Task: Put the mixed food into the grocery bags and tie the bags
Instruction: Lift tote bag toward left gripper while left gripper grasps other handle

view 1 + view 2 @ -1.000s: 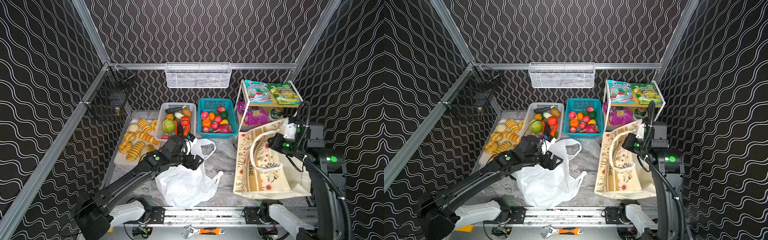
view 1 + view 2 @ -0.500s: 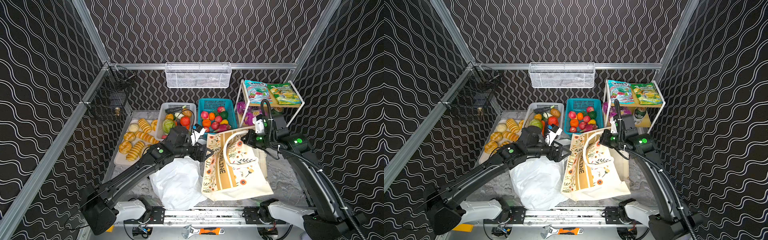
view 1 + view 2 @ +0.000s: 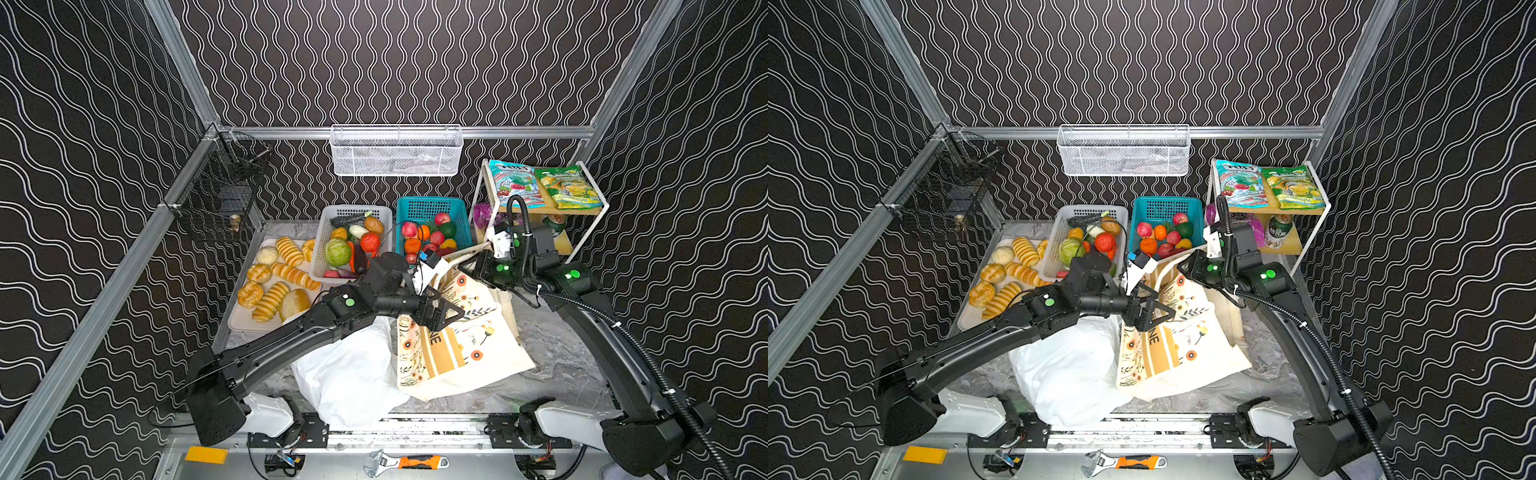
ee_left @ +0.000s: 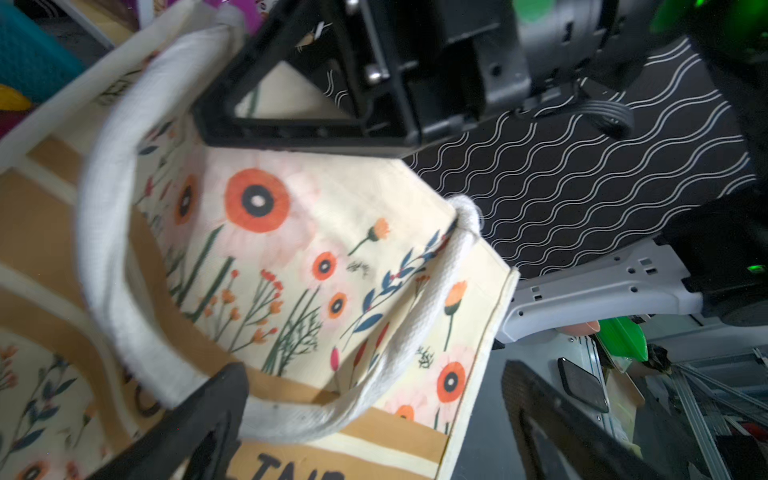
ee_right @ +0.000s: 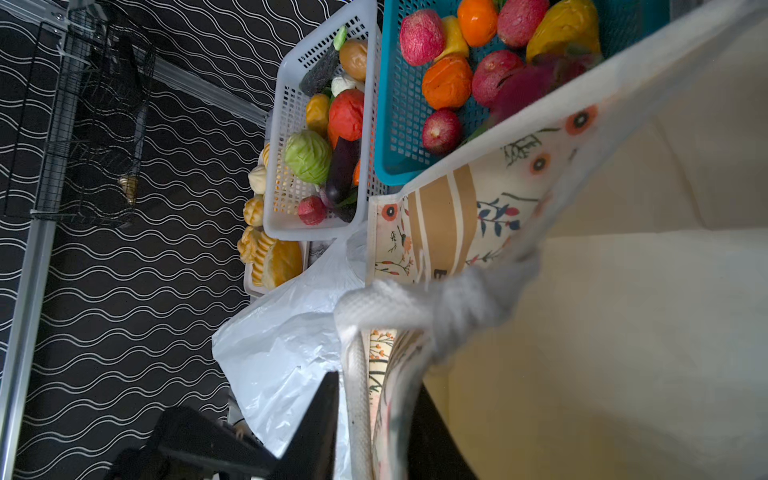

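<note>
The cream floral canvas tote (image 3: 469, 345) (image 3: 1183, 345) leans in the middle, partly over the white plastic carrier bag (image 3: 353, 374) (image 3: 1067, 374). My right gripper (image 3: 469, 264) (image 5: 376, 424) is at the tote's raised rim; its jaws stand slightly apart, with the handle strap (image 5: 357, 395) and rim gripped between them. My left gripper (image 3: 451, 309) (image 4: 374, 415) is wide open, straddling the tote's other handle (image 4: 291, 415) and side edge. Cabbage (image 3: 337, 252), tomato (image 3: 370, 242) and aubergine (image 3: 359, 259) lie in the white basket. On the rack are a teal packet (image 3: 515, 185), a purple packet (image 3: 484, 214) and a can (image 3: 555, 220).
Behind the bags stand a white basket (image 3: 320, 249), a teal basket (image 3: 432, 208) of fruit and a bread tray (image 3: 249, 324). A wire rack (image 3: 598, 208) sits back right. A mesh basket (image 3: 397, 151) and a black wire basket (image 3: 216, 195) hang on the walls. A wrench (image 3: 405, 461) lies in front.
My right gripper carried the tote from the right side to the middle, onto the plastic bag, and its jaws have parted slightly. My left gripper swung right to the tote.
</note>
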Motion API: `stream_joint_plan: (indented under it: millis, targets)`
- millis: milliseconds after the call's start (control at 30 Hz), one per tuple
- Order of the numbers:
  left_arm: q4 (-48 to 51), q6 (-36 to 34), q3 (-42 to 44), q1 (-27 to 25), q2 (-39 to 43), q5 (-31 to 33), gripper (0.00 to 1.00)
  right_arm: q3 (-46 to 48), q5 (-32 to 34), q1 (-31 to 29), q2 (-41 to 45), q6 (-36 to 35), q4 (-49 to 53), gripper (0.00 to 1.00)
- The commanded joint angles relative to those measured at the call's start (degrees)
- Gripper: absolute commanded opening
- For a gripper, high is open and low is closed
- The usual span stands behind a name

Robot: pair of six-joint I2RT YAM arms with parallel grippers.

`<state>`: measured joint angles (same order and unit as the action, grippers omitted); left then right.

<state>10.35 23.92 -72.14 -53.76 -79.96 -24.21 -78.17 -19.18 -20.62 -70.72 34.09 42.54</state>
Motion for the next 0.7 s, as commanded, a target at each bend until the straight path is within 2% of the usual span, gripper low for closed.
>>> stream_joint_plan:
  millis: [0,133,233,333,433,533,667]
  targets:
    - [-1.24,-3.11,-2.48,-1.99,-1.94,3.11,0.99,-0.67,-1.3,-0.11,0.04,1.32,-3.26,0.27]
    - [3.32,-3.91,-5.71,-3.1,-5.15,8.68,0.96,-0.49,-0.85,-0.03,0.19,1.65,-3.52,0.16]
    - [4.68,-2.47,-5.13,-3.37,-4.14,14.93,0.82,0.04,1.21,0.02,0.74,2.23,-3.19,0.06]
    - [0.24,-0.81,0.96,-3.37,1.3,21.43,0.77,0.59,2.78,0.03,1.41,2.23,-2.82,0.05]
    - [2.36,2.02,2.71,-2.39,3.16,27.41,0.73,0.91,2.7,0.03,1.89,2.08,-3.04,0.03]
    - [7.94,6.07,0.44,0.98,-0.17,23.45,0.69,0.83,2.04,0.03,2.07,2.03,-3.6,0.02]
    - [4.25,8.28,1.02,3.22,-3.25,15.85,0.67,0.68,1.43,0.0,2.03,1.78,-4.22,0.03]
